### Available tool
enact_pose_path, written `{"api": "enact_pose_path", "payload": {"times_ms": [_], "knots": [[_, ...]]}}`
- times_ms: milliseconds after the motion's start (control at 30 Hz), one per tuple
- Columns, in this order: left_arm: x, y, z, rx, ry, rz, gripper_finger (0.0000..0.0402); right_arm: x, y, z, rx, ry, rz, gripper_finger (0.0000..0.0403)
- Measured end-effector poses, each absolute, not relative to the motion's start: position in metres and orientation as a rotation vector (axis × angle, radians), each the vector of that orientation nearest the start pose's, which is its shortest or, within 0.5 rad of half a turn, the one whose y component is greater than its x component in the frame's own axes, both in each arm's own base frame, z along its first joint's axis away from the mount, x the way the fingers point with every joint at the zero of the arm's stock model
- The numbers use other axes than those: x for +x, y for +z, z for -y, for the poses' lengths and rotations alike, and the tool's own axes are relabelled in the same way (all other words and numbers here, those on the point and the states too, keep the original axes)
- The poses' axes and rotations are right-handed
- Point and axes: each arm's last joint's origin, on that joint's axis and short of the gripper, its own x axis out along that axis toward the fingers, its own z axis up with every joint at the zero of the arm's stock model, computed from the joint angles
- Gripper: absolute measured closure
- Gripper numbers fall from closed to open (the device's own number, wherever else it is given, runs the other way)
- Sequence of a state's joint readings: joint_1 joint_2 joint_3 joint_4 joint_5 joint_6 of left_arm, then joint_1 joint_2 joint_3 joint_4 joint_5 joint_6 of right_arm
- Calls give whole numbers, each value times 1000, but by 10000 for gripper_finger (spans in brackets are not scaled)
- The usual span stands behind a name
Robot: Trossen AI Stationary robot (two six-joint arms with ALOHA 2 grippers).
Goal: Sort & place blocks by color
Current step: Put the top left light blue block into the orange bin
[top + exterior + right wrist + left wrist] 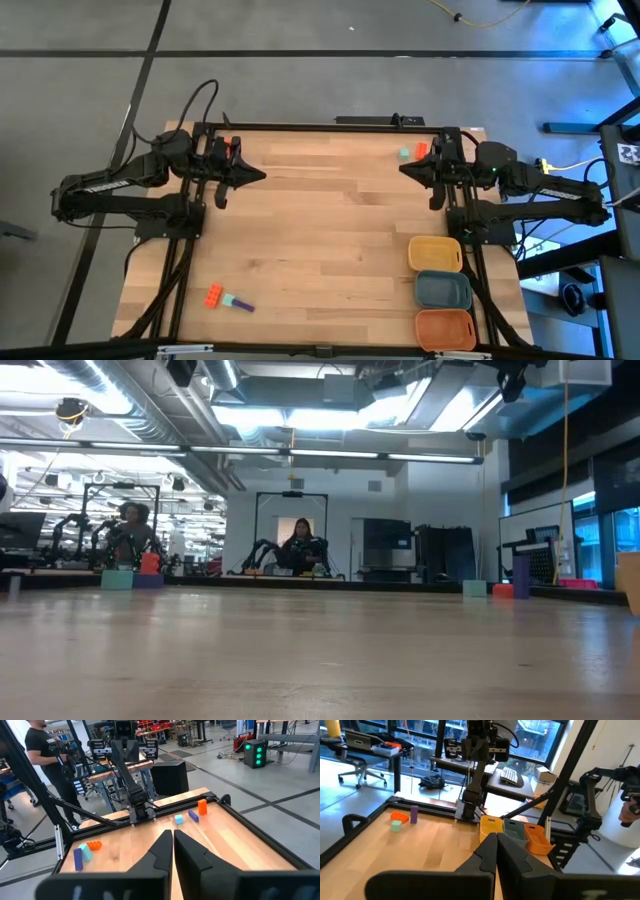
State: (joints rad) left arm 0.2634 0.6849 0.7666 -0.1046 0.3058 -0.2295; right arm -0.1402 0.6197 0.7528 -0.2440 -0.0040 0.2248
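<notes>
On the wooden counter (330,220) we found the sorting not yet begun, as far as we could judge. Both arms sat drawn back at the far corners: the left gripper (258,175) hovered near the far left edge with its fingers pressed together and nothing between them, and the right gripper (406,169) mirrored it on the far right, likewise closed and empty. The blocks lay in three small clusters, well apart from each other. One cluster, an orange block (214,295) with a teal and purple piece (238,303) just beside it, sat near the front left corner. Another, a teal block (404,153) and an orange-red block (421,150), lay at the far right edge, close to the right gripper; the left wrist view also showed a purple block (414,814) there. The third, an orange, a teal and a purple block, lay at the far left by the left gripper. Three trays stood in a row at the front right: yellow tray (435,254), blue-grey tray (443,289) and orange tray (445,328), all seemingly empty. Every block remained to be picked and placed.
</notes>
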Motion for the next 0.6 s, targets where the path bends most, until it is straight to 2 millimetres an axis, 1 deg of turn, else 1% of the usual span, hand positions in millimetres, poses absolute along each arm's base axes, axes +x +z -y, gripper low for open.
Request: {"api": "enact_pose_path", "payload": {"times_ms": [267,333,433,600], "knots": [[147,343,-31,-246,-18,-77,401,135,338,19,234,-148,-95,382],[147,341,-32,-235,4,-93,391,135,338,19,234,-149,-96,382],[147,338,-32,-222,28,-124,359,135,338,19,238,-149,-96,382],[146,337,-34,-204,83,-126,286,135,338,19,239,-149,-96,382]]}}
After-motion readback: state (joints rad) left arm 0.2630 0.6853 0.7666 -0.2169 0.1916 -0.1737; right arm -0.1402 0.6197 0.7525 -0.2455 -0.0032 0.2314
